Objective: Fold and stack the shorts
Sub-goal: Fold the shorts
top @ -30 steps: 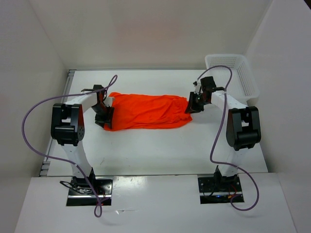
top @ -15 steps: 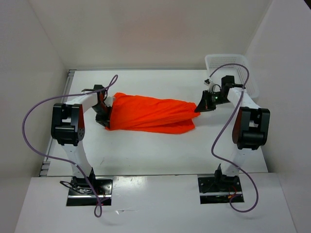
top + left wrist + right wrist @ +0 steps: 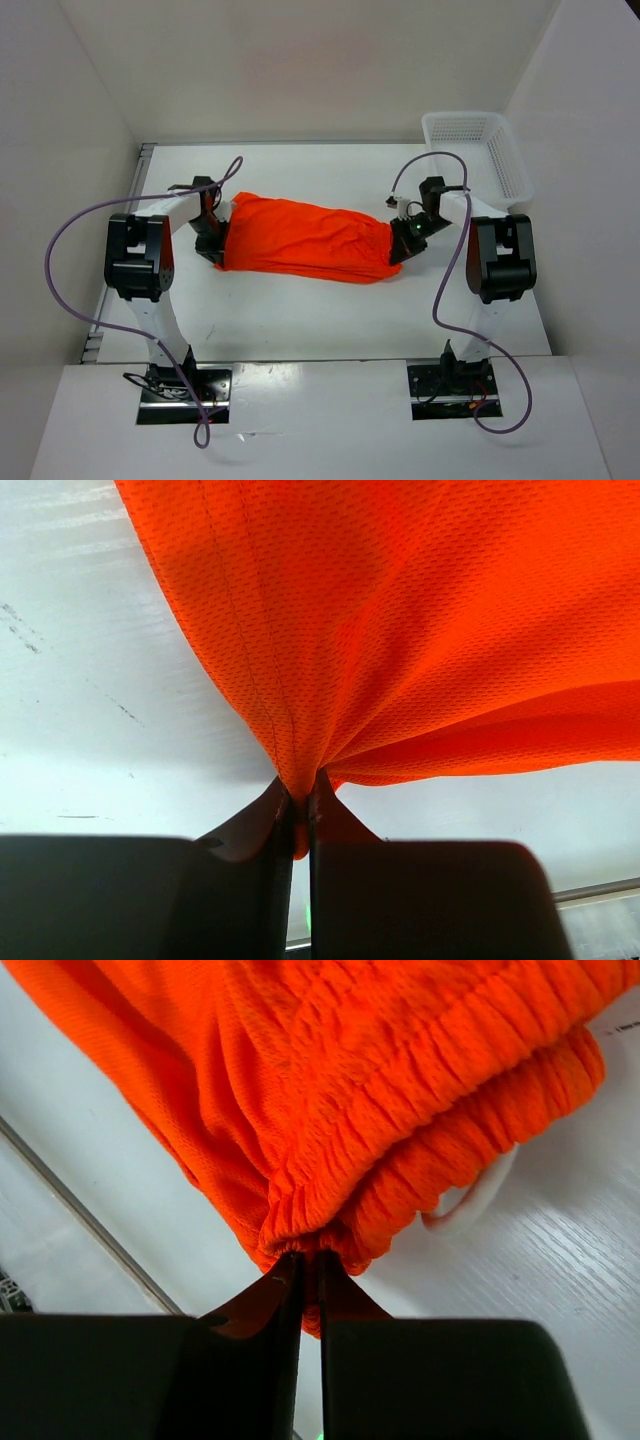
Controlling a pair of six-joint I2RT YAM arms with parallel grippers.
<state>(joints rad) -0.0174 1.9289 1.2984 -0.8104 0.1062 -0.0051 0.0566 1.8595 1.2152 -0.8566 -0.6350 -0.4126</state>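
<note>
The bright orange shorts (image 3: pixel 305 240) lie stretched left to right across the middle of the white table. My left gripper (image 3: pixel 215 245) is shut on their left end, the thin leg fabric (image 3: pixel 400 620) pinched between my jaws (image 3: pixel 300 805). My right gripper (image 3: pixel 400 245) is shut on their right end, clamping the gathered elastic waistband (image 3: pixel 400 1110) between my jaws (image 3: pixel 310 1260). A loop of the white drawstring (image 3: pixel 480 1195) hangs beside the waistband.
A white plastic mesh basket (image 3: pixel 478 150) stands at the back right corner, behind my right arm. White walls close in the table (image 3: pixel 320 310) on the left, back and right. Purple cables loop from both arms.
My right gripper swung out to the right, pulling the shorts taut, then came back left and nearer. The shorts now lie flatter and shorter. My left gripper has barely moved.
</note>
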